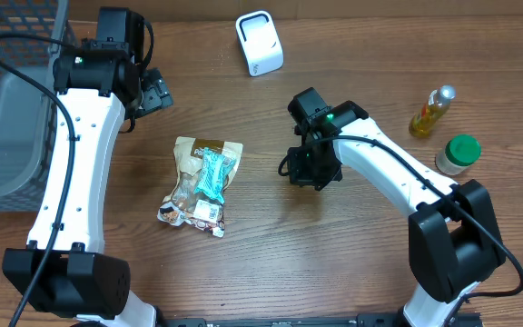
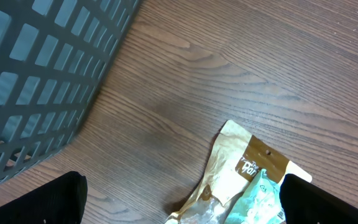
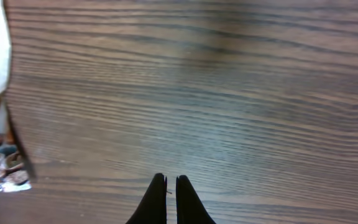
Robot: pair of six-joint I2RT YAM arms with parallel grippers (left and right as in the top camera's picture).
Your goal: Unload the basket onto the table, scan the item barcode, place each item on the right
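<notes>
Left gripper (image 1: 155, 91) of mine hangs with its jaws spread wide and nothing between them. My right gripper (image 3: 170, 180) has its jaws pressed together on nothing, tips pointing down just above the bare table (image 1: 271, 263). Neither one holds the item.

That item, the snack pouch (image 1: 200, 184), lies flat near the middle of the table, at about 5 o'clock from my left gripper and 9 o'clock from my right. A teal packet shows on its upper face. A pale patch at its 6 o'clock end may carry the barcode, but it is too small for me to read. My left wrist view looks down on the pouch's top edge between my two fingers, but that gripper is holding still, open beside the basket. My right side seems to be heading in toward the pouch, about to open.

The white scanner (image 1: 259, 43) stands at 12 o'clock, well apart from the pouch, with open table between them, so the way there looks free. The grey basket (image 1: 7, 100) fills the 9 to 10 o'clock edge just beside my left arm, and a wide swing could clip it. A yellow bottle (image 1: 431, 111) and a green-lidded jar (image 1: 459, 154) stand at 3 o'clock, out of the way.
</notes>
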